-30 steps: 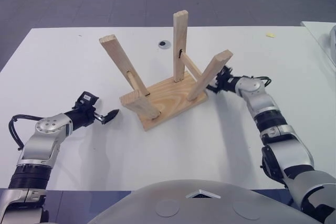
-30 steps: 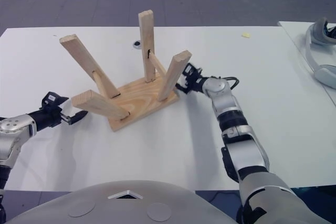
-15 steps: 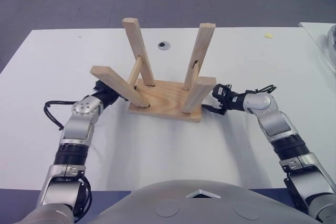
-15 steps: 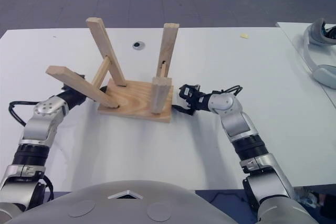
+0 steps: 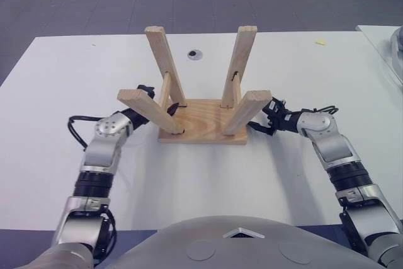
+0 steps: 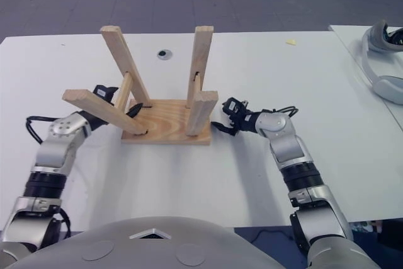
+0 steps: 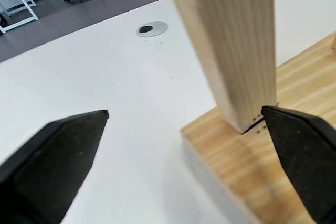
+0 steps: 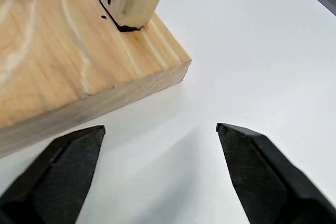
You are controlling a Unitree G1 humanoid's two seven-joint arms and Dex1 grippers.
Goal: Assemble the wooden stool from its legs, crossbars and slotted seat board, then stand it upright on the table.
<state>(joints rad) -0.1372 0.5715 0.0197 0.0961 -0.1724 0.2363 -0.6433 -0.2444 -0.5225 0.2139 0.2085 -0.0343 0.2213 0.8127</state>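
Jaws wide open, holding nothing: left jaws beside a leg [image 7: 226,40] at the left end of the seat board [image 5: 204,125], right jaws just off its right end.

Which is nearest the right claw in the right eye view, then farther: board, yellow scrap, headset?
1. Board, just left of the right claw.
2. Yellow scrap, farther back, to its right.
3. Headset, way off at the far right.

You have pale, bare wood with plain grain on the seat board [image 8: 47,45] and legs [image 7: 231,35]. The table [image 5: 56,86] is smooth matt white. The left gripper [image 7: 185,112] is matt black, plastic-looking.
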